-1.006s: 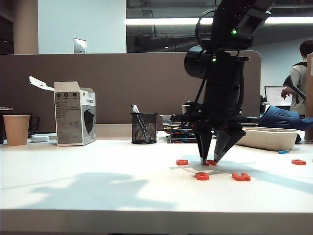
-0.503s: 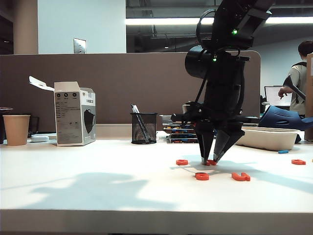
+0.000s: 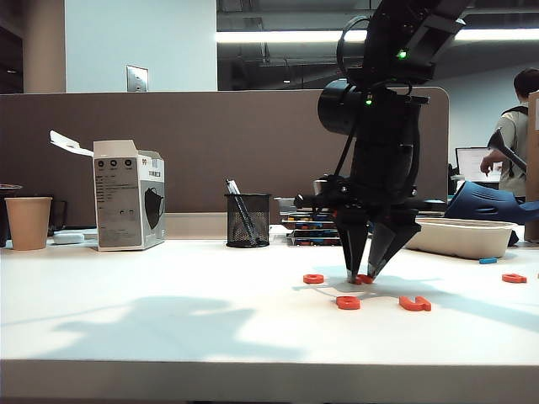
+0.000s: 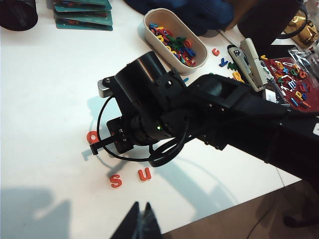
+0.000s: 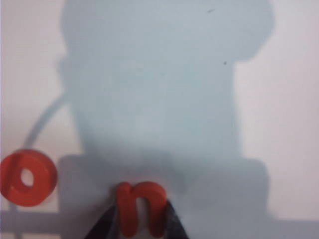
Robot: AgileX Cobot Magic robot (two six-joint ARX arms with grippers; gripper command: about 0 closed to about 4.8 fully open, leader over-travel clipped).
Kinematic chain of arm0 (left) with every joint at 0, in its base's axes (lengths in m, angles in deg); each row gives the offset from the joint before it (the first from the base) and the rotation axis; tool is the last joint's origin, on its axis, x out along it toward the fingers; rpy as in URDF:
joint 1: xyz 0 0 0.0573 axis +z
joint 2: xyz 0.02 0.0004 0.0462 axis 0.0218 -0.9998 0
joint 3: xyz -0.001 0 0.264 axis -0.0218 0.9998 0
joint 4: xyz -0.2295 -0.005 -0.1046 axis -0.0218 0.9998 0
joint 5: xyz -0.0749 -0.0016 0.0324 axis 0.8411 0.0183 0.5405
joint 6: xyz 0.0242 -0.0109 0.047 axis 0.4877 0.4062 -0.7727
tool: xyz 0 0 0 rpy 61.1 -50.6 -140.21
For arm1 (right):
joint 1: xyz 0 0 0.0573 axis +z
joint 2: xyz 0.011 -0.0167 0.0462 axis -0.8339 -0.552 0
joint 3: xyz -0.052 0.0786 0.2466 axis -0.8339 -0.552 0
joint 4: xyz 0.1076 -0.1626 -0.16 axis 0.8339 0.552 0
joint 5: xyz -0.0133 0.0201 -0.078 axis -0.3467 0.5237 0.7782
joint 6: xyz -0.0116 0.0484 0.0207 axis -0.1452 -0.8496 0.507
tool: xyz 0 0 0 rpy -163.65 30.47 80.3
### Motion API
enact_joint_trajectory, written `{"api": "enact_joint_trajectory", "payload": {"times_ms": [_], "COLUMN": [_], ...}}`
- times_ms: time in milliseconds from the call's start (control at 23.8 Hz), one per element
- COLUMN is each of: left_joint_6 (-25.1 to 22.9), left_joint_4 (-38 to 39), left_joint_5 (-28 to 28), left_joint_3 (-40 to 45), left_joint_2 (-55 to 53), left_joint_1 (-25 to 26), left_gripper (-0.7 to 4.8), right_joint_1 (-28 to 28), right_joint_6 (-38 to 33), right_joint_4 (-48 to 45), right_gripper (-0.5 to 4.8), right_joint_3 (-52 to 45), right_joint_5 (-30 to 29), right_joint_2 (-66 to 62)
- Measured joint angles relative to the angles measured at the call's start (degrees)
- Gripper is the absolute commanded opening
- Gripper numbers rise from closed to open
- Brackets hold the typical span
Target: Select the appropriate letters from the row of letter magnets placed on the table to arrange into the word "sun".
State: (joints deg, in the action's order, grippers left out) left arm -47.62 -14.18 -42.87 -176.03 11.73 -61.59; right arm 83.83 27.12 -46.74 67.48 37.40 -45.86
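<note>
Where the right gripper (image 3: pixel 362 277) reaches down to the white surface (image 3: pixel 168 320) in the exterior view, its jaws pinch a red letter n (image 3: pixel 364 279), with o (image 3: pixel 313 278) beside and s (image 3: pixel 348 302) and u (image 3: pixel 414 303) nearer.

From the left wrist, the left gripper (image 4: pixel 141 222) hangs high, jaws together, above s (image 4: pixel 115 180) and u (image 4: pixel 144 174).

Seen from the right wrist, both fingertips (image 5: pixel 105 224) clamp n (image 5: pixel 141 205); o (image 5: pixel 27 178) lies just beside.

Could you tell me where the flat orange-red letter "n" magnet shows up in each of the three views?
Exterior view: the flat orange-red letter "n" magnet lies on the white table between the right gripper's fingertips.
Left wrist view: hidden beneath the right arm.
Right wrist view: the magnet sits gripped between the fingertips.
Shared landmark: the orange-red "o" magnet beside it.
</note>
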Motion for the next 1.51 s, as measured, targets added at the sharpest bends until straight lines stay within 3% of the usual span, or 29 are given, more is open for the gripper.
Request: {"api": "enact_joint_trajectory", "payload": {"times_ms": [294, 629, 1132, 1384, 1510], "left_joint_6": [0.0, 0.0, 0.0, 0.0, 0.0], "left_joint_4": [0.0, 0.0, 0.0, 0.0, 0.0], "left_joint_5": [0.0, 0.0, 0.0, 0.0, 0.0], "left_joint_3": [0.0, 0.0, 0.0, 0.0, 0.0], "left_joint_2": [0.0, 0.0, 0.0, 0.0, 0.0], "left_joint_1": [0.0, 0.0, 0.0, 0.0, 0.0], "left_gripper": [-0.05, -0.05, -0.05, -0.05, -0.05], "right_joint_1": [0.0, -0.5, -4.5, -6.5, -6.6], "right_joint_6": [0.0, 0.0, -0.2, -1.1, -3.7], "right_joint_4": [2.3, 5.8, 11.1, 8.5, 3.9], "right_gripper": [0.85, 0.85, 0.85, 0.85, 0.85], "right_joint_3": [1.3, 1.2, 0.5, -11.6, -22.1], "right_joint_5": [0.7, 6.3, 6.5, 6.5, 5.5], "right_joint_2": [3.3, 7.7, 14.7, 23.9, 30.0]}}
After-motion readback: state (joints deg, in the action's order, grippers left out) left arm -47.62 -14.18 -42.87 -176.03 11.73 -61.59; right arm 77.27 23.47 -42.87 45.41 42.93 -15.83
